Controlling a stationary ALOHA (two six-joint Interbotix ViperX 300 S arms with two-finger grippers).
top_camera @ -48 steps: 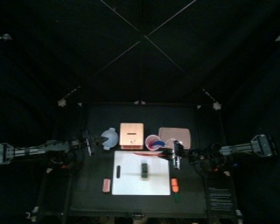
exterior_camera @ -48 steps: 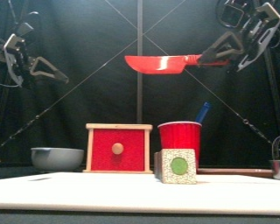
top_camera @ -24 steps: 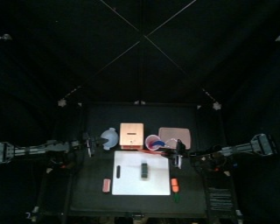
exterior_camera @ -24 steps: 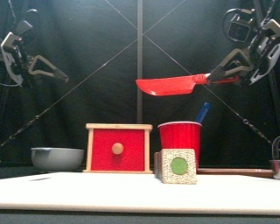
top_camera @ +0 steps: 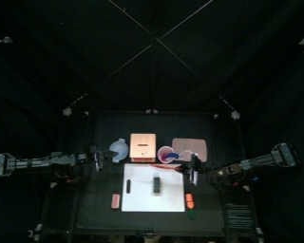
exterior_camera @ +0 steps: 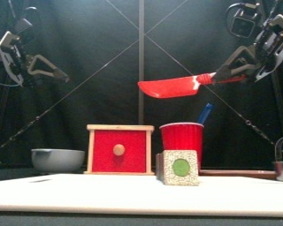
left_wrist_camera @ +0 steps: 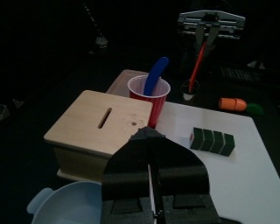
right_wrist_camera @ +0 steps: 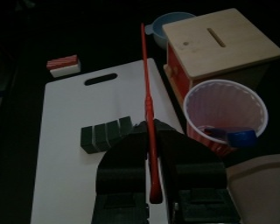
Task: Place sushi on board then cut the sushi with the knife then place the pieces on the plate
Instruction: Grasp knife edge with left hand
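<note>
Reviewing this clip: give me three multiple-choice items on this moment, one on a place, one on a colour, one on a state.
1. Where does the sushi roll lie?
A. on the pink tray
B. on the white board
C. in the bowl

2. What colour is the knife standing in the red cup?
A. green
B. yellow
C. blue

3. How is the red knife at this moment?
A. held in the air by the right gripper
B. lying flat on the board
C. standing in the cup

Answers:
1. B: the top view shows the dark roll resting on the board.
2. C: a blue knife sticks out of the cup.
3. A: the jaws are shut on its handle, and the blade is high above the table.
</note>
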